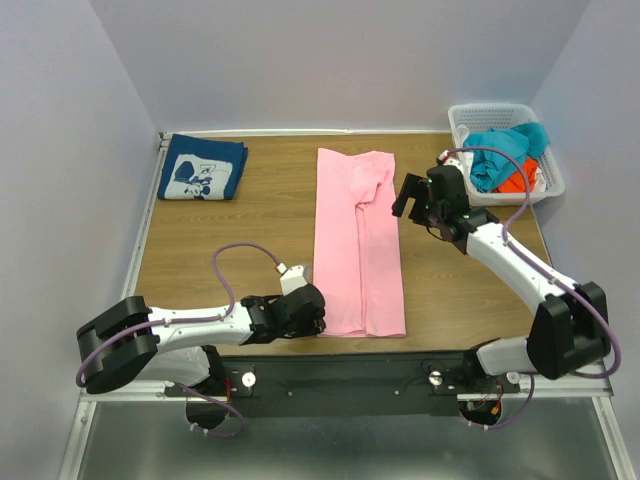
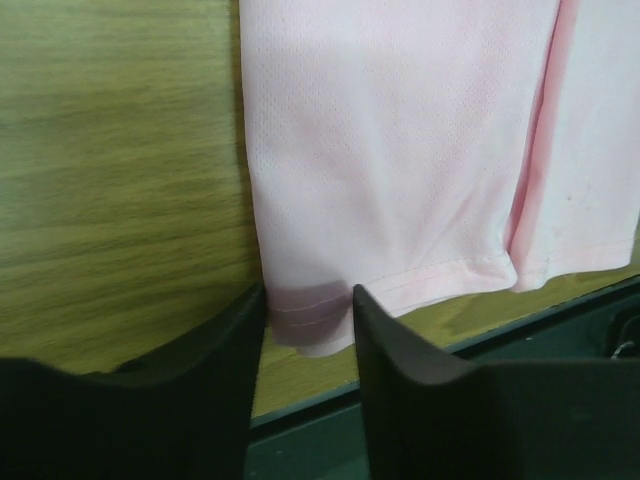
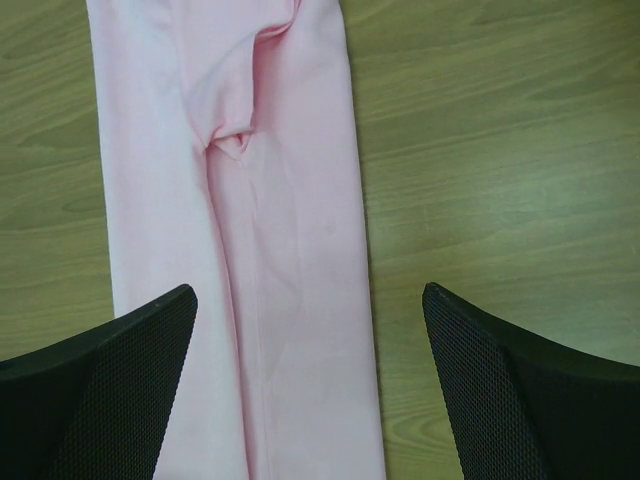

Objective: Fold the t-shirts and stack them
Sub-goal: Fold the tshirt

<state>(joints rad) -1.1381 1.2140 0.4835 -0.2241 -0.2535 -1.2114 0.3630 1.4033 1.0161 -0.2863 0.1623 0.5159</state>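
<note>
A wooden table (image 1: 240, 235) stands between pale walls. The navy t-shirt (image 1: 205, 168), white cartoon print up, lies folded at the far-left corner. The pink t-shirt (image 1: 358, 240) lies centred in a long strip. Its near-left hem corner sits between the half-closed fingers of the low, outstretched left gripper (image 2: 308, 300); I cannot tell whether they grip it. The right gripper (image 3: 308, 300) hovers spread wide just right of the strip's far part.

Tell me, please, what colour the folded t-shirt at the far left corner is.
Navy t-shirt with a white print; clearest in the top external view.

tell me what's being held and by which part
Nothing gripped yet: the left gripper jaws straddle the near hem corner of the pink t-shirt, gap showing; the right gripper is open.
</note>
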